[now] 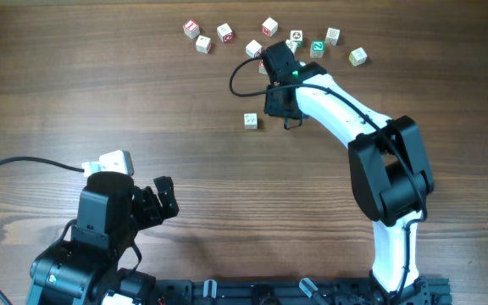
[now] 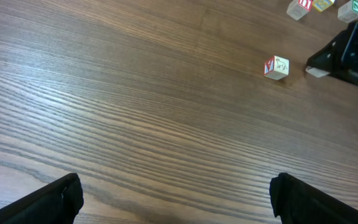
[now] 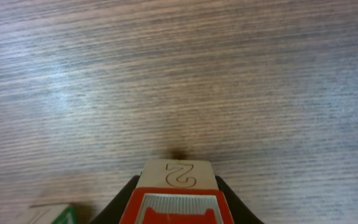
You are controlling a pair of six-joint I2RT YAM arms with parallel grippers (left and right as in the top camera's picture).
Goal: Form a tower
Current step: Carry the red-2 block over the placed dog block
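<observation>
My right gripper (image 1: 280,103) hangs low over the table at the back centre, shut on a pale wooden cube with red print (image 3: 179,174). The cube's top face carries an engraved curl, and black fingers (image 3: 120,202) press it from both sides. From overhead the gripper body hides that cube. A lone cube (image 1: 250,120) lies just left of the gripper and shows a red side face in the left wrist view (image 2: 277,66). No tower is in view. My left gripper (image 1: 163,199) rests at the front left, open and holding nothing (image 2: 176,199).
Several loose cubes lie scattered along the back edge, among them a red-printed one (image 1: 191,29) and a green-printed one (image 1: 318,48). Another green-printed cube (image 3: 51,214) peeks in at the lower left of the right wrist view. A black cable (image 1: 240,76) loops beside the right gripper.
</observation>
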